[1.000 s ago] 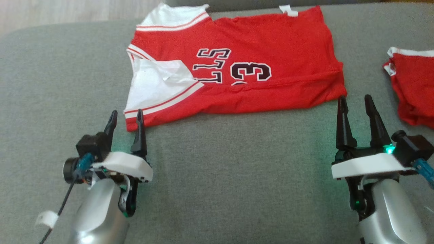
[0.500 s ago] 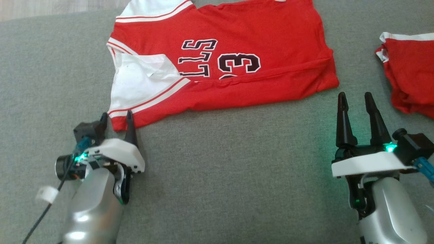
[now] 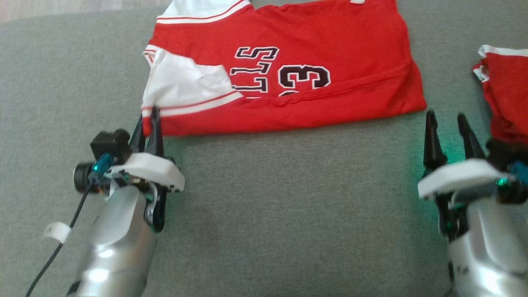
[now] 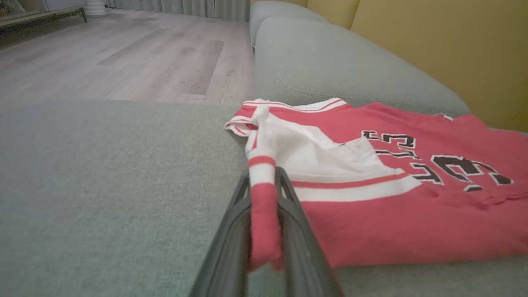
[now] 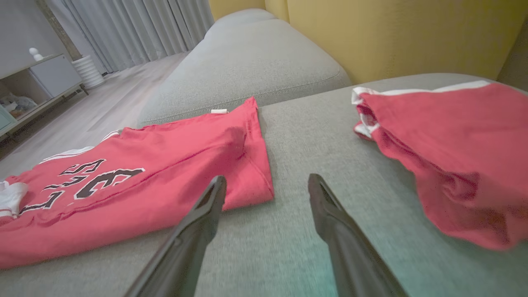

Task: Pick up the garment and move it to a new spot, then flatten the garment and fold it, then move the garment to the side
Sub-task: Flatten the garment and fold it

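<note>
While pinching the red jersey (image 3: pixel 350 41) by its eight-o'clock sleeve hem (image 4: pixel 262 165) in left gripper (image 3: pixel 148 115), close wide-spread right gripper (image 3: pixel 446 114) on four-o'clock corner (image 3: pixel 414 106); lift evenly.

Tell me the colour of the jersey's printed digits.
Black digits, white-outlined, on the red fabric jersey; head view best.

text | jersey (image 3: pixel 350 45) | black letters "LLS", sideways in head view | digit "3" | rest covered

We are in a home's living room: we see a grey sofa (image 4: pixel 330 62), wood-plank floor (image 4: pixel 123 53), long curtains (image 5: pixel 136 29) and a low cabinet (image 5: pixel 53 74).
</note>
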